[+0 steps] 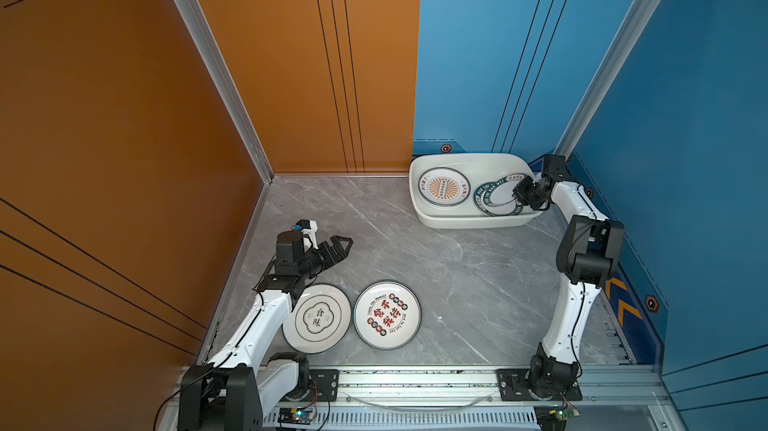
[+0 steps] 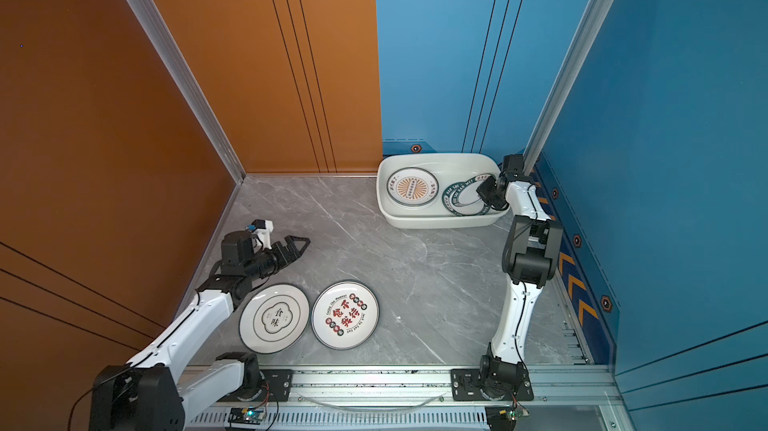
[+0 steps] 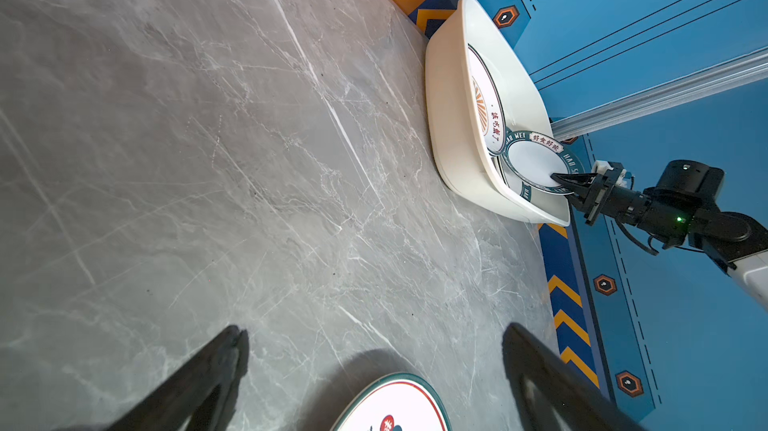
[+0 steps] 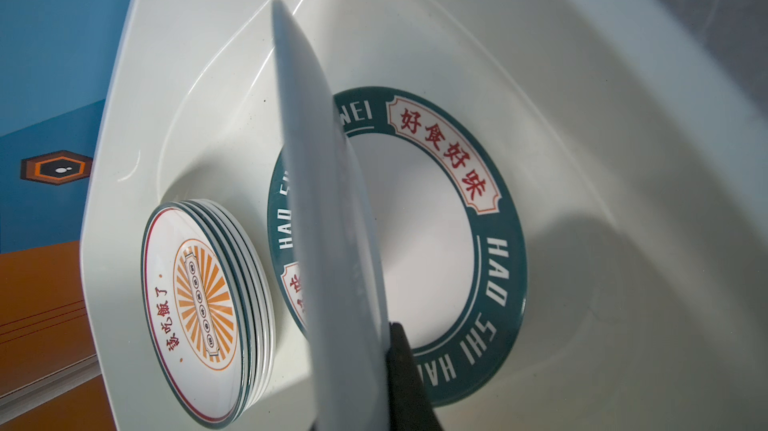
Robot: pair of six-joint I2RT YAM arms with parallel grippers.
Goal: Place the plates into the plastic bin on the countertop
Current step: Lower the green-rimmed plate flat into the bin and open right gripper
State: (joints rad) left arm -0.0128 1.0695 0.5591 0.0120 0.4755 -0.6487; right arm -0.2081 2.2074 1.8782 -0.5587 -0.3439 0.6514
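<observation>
The white plastic bin point(image 1: 457, 157) point(image 2: 436, 155) stands at the back right of the grey countertop point(image 1: 436, 275). Inside it are a stack of sunburst plates point(image 1: 443, 187) point(image 4: 199, 316) and a flat teal-rimmed plate point(image 4: 478, 242). My right gripper point(image 1: 519, 196) point(image 2: 482, 194) point(image 3: 559, 178) point(image 4: 374, 350) is shut on the rim of another teal-rimmed plate point(image 3: 534, 158) point(image 4: 332, 200), tilted over the flat one. My left gripper point(image 1: 347, 248) point(image 2: 305, 246) point(image 3: 374, 329) hangs open and empty. Just in front of it, two plates lie on the countertop, one with black lettering point(image 1: 317, 318) and one with red lettering point(image 1: 387, 315) point(image 3: 395, 404).
The bin sits against the blue back wall point(image 1: 478, 75), close to the blue side wall point(image 1: 685, 158). An orange wall point(image 1: 104, 158) borders the left side. An aluminium rail point(image 1: 415, 383) with both arm bases runs along the front edge.
</observation>
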